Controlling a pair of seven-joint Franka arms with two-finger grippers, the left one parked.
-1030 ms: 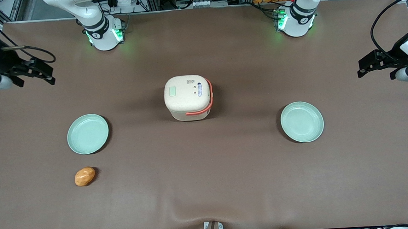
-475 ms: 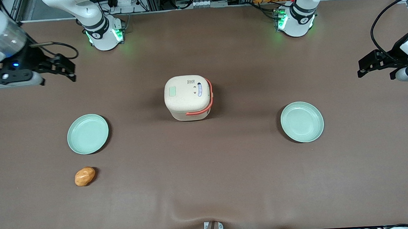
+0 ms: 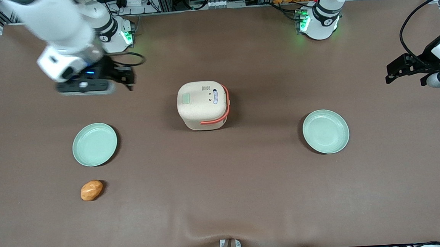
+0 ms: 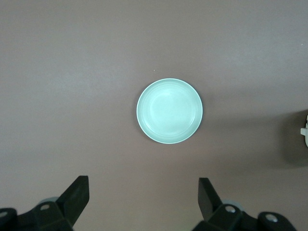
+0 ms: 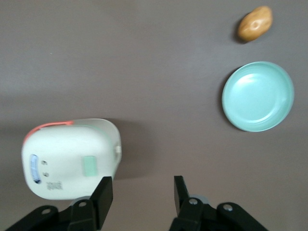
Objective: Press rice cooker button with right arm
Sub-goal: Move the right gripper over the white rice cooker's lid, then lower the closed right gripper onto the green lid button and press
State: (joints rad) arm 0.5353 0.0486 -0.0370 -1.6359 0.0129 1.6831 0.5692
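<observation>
Counting: one rice cooker, two pale green plates, one potato, one working right arm.
Rice cooker: stands lid shut near the middle of the brown tabletop, coral handle band on the side toward the parked arm's end; a pale green patch and a small blue-edged oval panel show on its lid.
Gripper: the right arm's gripper hangs above bare tabletop, toward the working arm's end from the cooker and slightly farther from the front camera, well apart from it.
Jaws: parted wide in the right wrist view, holding nothing.
Plates: one plate toward the working arm's end, the other plate toward the parked arm's end, both nearer the front camera than the cooker.
Potato: nearer the front camera than the first plate, close to it, not touching.
Open room: bare tabletop lies between gripper and cooker, and all round the cooker.
Edges: every item sits well in from the tabletop's edges.
</observation>
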